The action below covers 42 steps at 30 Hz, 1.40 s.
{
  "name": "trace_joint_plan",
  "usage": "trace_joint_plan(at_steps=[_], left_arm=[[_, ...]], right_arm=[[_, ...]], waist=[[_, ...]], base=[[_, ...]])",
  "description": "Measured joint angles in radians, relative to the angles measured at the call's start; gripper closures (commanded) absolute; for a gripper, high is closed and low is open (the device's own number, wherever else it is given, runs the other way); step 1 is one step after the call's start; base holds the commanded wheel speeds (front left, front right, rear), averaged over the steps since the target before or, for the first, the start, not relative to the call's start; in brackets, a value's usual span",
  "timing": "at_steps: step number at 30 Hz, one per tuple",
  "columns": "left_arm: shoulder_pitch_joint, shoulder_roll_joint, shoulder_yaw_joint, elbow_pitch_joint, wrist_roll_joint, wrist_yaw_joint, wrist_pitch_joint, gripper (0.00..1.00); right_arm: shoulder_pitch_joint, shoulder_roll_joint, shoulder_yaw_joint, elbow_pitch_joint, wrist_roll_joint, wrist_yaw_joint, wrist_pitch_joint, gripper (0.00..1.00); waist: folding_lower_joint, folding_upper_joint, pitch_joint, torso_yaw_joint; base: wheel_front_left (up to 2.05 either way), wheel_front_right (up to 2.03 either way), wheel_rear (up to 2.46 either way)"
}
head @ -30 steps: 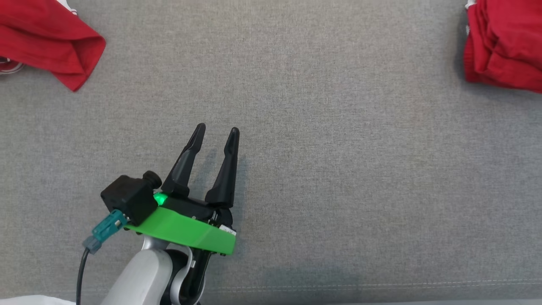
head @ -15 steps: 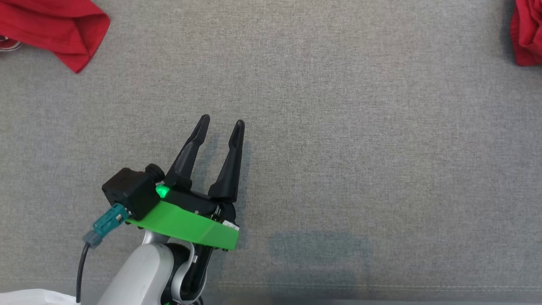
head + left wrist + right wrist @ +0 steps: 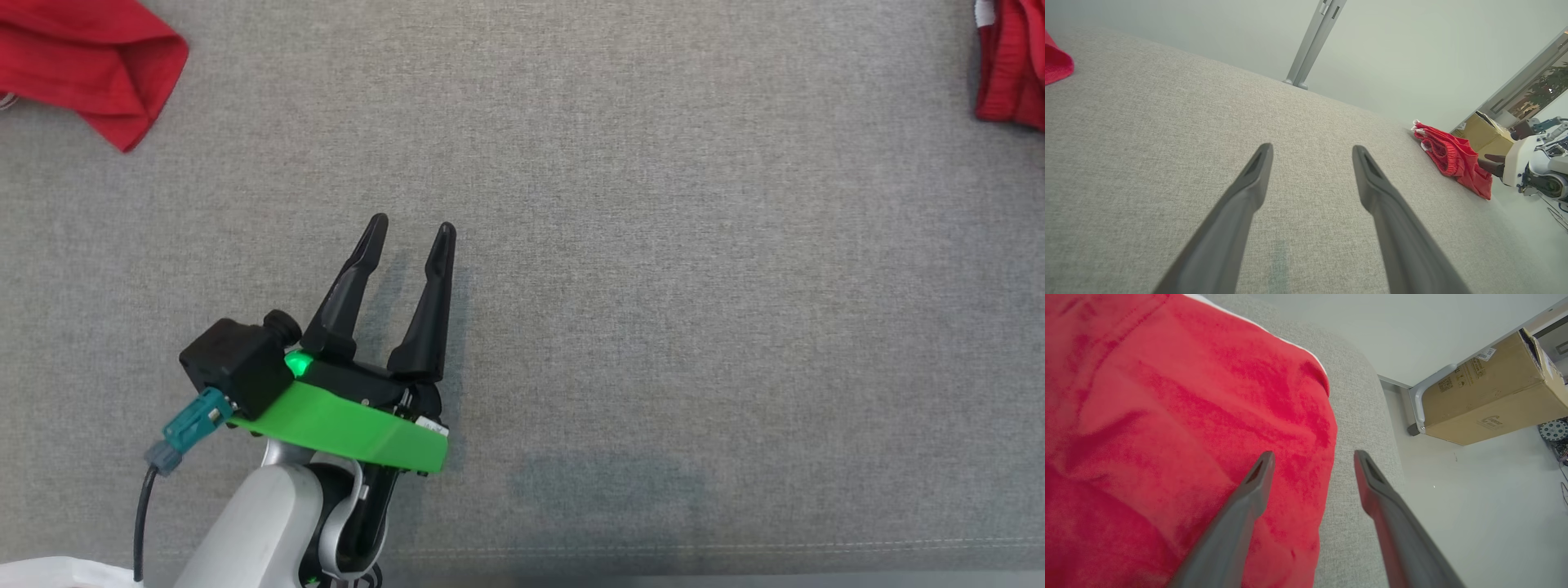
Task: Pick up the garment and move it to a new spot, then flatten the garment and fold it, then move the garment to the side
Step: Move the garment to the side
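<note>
The garment (image 3: 1011, 65) is a bunched red piece at the far right edge of the grey fabric surface (image 3: 653, 327). In the right wrist view the garment (image 3: 1167, 396) lies close under my right gripper (image 3: 1313, 453), which is open, one finger over the cloth and the other over bare fabric by the surface's edge. Nothing is between its fingers. My left gripper (image 3: 413, 223) stands open and empty over the bare middle-left of the surface, far from the garment (image 3: 1453, 163). My left gripper (image 3: 1312, 148) points across the grey fabric.
A second red cloth (image 3: 90, 49) lies at the far left corner. Beyond the right edge are a cardboard box (image 3: 1490, 375) on the floor and a grey post (image 3: 1314, 41) behind the surface. The front seam (image 3: 735, 547) runs along the near edge.
The garment has slid further right, toward the surface's edge, and my right gripper has opened off it. The head camera shifted a little. My left gripper stayed open in place.
</note>
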Motion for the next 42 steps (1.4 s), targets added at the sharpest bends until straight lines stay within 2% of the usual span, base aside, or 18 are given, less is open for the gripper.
trace_joint_plan(at_steps=[5,9,15,20,25,29,42], left_arm=[[0.000,0.000,0.005,0.007,0.000,0.000,-0.001,0.00],[-0.001,0.000,0.005,0.027,-0.002,0.000,-0.003,0.00],[-0.002,-0.003,0.021,0.066,-0.011,-0.001,-0.013,0.00],[-0.001,-0.008,0.041,0.099,-0.023,-0.001,-0.029,0.00],[0.002,-0.010,0.081,0.135,-0.027,-0.001,-0.047,0.00],[0.018,-0.010,0.114,0.162,-0.026,-0.001,-0.056,0.00],[0.156,-0.010,0.197,0.224,0.030,0.009,-0.073,0.00]], right_arm=[[0.009,0.046,0.006,-0.021,-0.006,-0.026,-0.050,0.00],[0.004,0.078,0.002,-0.055,-0.013,-0.031,-0.109,0.00],[-0.021,0.085,-0.015,-0.108,-0.013,-0.030,-0.197,0.00],[-0.006,0.117,-0.046,-0.150,0.006,-0.030,-0.223,0.00],[0.063,0.170,-0.079,-0.201,0.045,-0.020,-0.225,0.00],[0.136,0.222,-0.133,-0.263,0.088,-0.024,-0.225,0.00],[0.403,0.312,-0.266,-0.555,0.043,-0.042,-0.224,0.00]], waist=[[0.0000,0.0000,-0.018,-0.026],[0.0000,0.0000,-0.042,-0.047],[0.0001,0.0000,-0.096,-0.081],[0.0000,0.0000,-0.154,-0.107],[0.0000,0.0000,-0.218,-0.130],[0.0000,0.0000,-0.271,-0.145],[0.0000,0.0000,-0.425,-0.164]], base=[[0.00,0.00,0.00],[0.00,0.00,0.00],[0.00,0.00,0.00],[0.00,0.00,0.00],[0.00,0.00,0.00],[0.00,0.00,0.00],[0.00,0.00,0.00]])
